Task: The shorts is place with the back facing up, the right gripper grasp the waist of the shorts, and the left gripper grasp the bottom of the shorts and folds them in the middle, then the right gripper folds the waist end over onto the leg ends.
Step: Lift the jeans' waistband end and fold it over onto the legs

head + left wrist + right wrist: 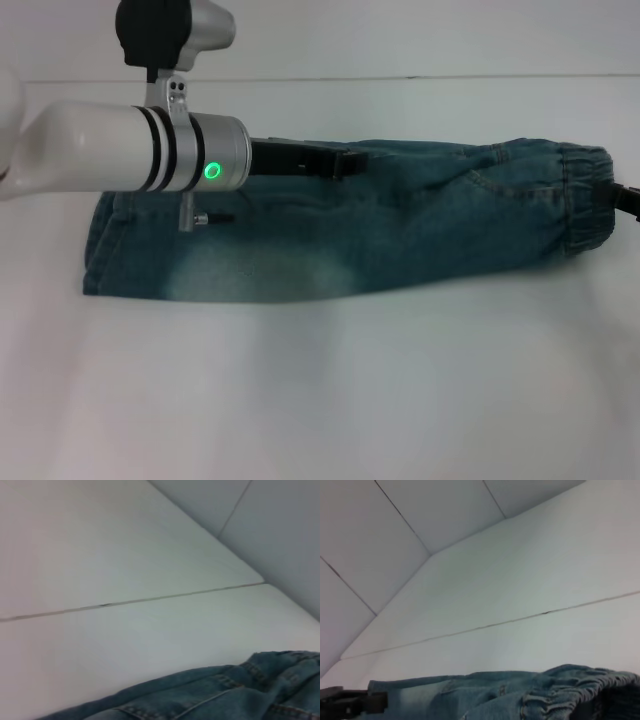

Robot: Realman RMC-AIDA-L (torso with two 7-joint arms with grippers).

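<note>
A: Where are the shorts (340, 225)?

B: Folded lengthwise into a long strip across the middle of the frame on the white bench (320, 400), ruffled waist at the right, leg ends (100, 245) at the left.

A: And the hands?

B: The left hand (335, 160) lies over the strip's upper edge, centre; I cannot tell its grip. The right hand (625, 200) barely shows at the right edge by the waist; grip unclear.

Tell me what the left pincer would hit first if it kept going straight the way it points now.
The left pincer points along the far edge of the shorts toward the ruffled waistband. Going straight on, it would probably meet the denim first, well short of that waistband. Its height above the cloth is unclear.
</note>
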